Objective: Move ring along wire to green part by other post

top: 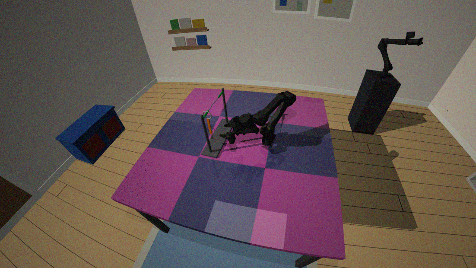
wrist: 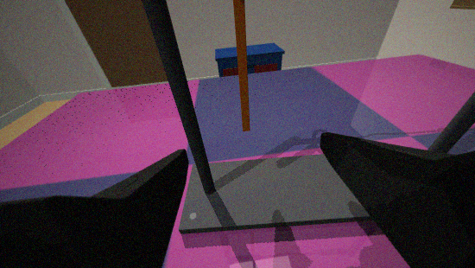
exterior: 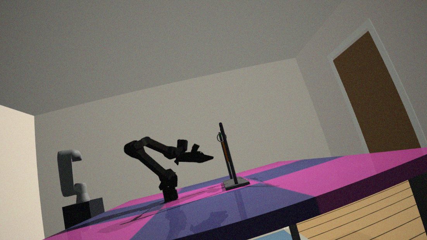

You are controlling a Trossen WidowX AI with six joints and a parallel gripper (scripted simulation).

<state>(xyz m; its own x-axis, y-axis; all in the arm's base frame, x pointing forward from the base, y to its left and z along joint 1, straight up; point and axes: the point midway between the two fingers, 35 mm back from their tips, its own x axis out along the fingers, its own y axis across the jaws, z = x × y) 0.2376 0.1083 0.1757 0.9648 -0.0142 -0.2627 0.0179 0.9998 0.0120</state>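
Note:
The ring (top: 211,115) (exterior: 217,137) hangs on the green wire part beside the near post (top: 206,136) (wrist: 181,95), seen from the top view. Its orange handle (top: 209,126) (exterior: 225,152) (wrist: 243,69) hangs down freely. The thin grey wire (top: 214,103) runs to the other green part (top: 220,95) at the far post (top: 224,106). My gripper (top: 224,130) (exterior: 212,157) (wrist: 254,148) is wide open and empty. It stands back from the handle on the arm's side, with its tips lower than most of the handle and a gap between them. The wire is outside the wrist view.
A dark grey base plate (top: 216,146) (exterior: 228,185) (wrist: 276,190) carries both posts on the checkered table (top: 299,206). The wrist view shows the near post at left and the far post's lower part at the right edge, behind the right finger. A blue cabinet (top: 90,129) (wrist: 250,53) stands beyond the table.

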